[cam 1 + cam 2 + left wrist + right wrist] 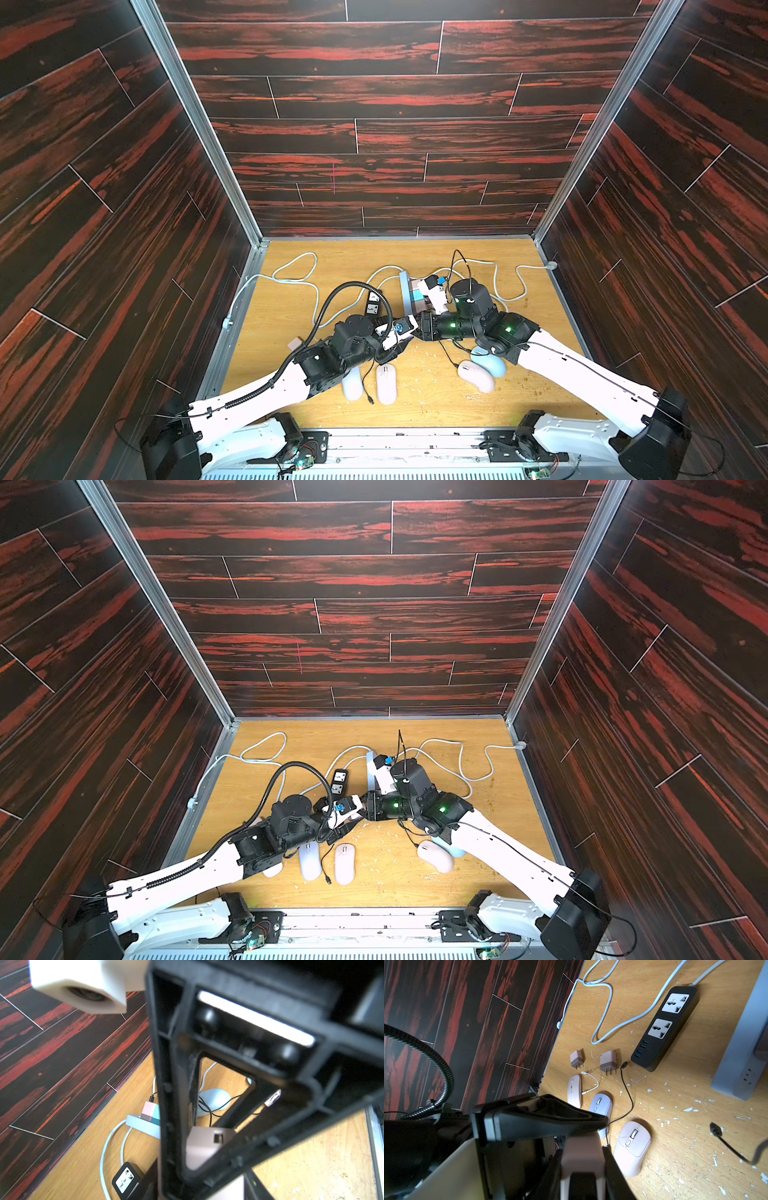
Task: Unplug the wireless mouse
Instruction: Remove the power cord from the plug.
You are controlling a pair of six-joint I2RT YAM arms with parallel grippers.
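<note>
Out in the middle of the light wooden worktop (pixel 357 253) the two claws meet nose to nose. The right claw (pixel 582 1147) is clamped on a dusty-pink charger block (pixel 203 1145), held clear of the wood, and the port on its visible face looks empty. The left claw (pixel 401 343) sits right against it, but whether it grips or stands apart I cannot tell. My read: a charger is out of its socket with no lead in it, so the job looks well along, and the block is yet to be set down. The mice all lie on the robot's side of the worktop: a slim pink mouse (pixel 574 1091), a lavender oval mouse (pixel 601 1105) and a pale pink rounded mouse (pixel 632 1147) near the left arm, and another pale pink mouse and a light blue rounded mouse (pixel 215 1098) by the right arm. Which one counts, I can't say. A thin black cable (pixel 628 1093) runs between lavender and pale pink, both plugs loose. A second black lead (pixel 226 1103) crosses the light blue mouse, plugged or merely draped, I can't tell. Around them sit a black power strip (pixel 664 1028) with empty sockets, two loose pink chargers (pixel 608 1059) beside it, and a blue-grey power strip (pixel 141 1124) carrying adapters. The crowded arms and stray leads could snag.
</note>
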